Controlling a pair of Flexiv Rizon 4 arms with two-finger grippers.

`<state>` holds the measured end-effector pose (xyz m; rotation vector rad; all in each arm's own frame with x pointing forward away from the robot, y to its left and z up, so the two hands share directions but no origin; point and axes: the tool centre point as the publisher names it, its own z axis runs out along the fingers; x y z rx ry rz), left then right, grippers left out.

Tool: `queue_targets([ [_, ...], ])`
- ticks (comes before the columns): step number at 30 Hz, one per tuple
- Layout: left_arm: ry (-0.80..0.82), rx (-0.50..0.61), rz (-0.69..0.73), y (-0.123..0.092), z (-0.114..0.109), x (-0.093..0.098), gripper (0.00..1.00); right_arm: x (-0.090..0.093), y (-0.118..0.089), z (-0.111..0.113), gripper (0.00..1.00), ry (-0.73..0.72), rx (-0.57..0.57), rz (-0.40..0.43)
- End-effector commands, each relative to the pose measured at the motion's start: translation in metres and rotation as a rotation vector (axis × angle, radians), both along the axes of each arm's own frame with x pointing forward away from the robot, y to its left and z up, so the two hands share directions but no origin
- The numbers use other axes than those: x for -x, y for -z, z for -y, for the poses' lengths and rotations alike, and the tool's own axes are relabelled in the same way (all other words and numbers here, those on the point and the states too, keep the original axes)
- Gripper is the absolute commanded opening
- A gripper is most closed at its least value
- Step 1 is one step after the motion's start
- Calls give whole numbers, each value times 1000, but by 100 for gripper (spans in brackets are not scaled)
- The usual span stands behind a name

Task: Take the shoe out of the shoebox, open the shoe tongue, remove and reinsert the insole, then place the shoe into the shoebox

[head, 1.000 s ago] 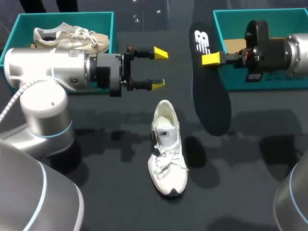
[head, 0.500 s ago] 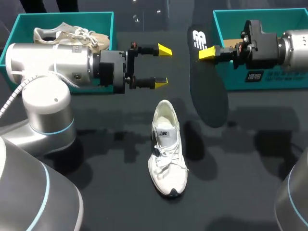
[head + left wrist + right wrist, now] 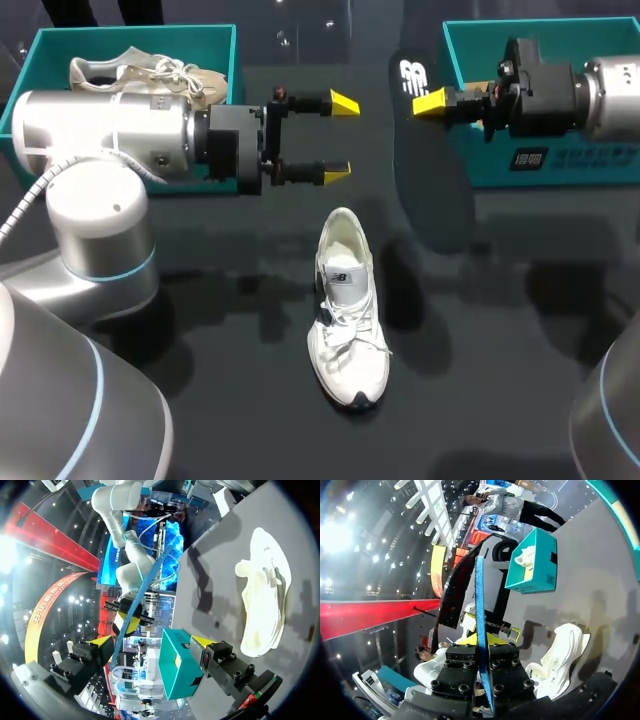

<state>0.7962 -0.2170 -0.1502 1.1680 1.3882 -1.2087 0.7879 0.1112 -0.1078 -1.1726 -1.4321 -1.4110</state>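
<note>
right gripper (image 3: 432,101) pinching thin flat dark insole (image 3: 432,195), blue-backed, its toe end hanging | left gripper (image 3: 341,138) fingers standing spread | white laced sneaker (image 3: 347,310) lying mid table (image 3: 520,350), interior mostly hidden

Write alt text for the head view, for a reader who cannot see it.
The right gripper, shut on a black insole, holds it over the dark table beside the right teal shoebox. A white sneaker lies mid-table, with the open left gripper beyond its heel. The left teal shoebox holds a beige shoe.
</note>
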Motion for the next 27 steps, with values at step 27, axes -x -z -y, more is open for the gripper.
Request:
queue_targets([
  [27,4,-12,75,11,34,5,75,-32,52,-26,0,-1,-74,-372],
])
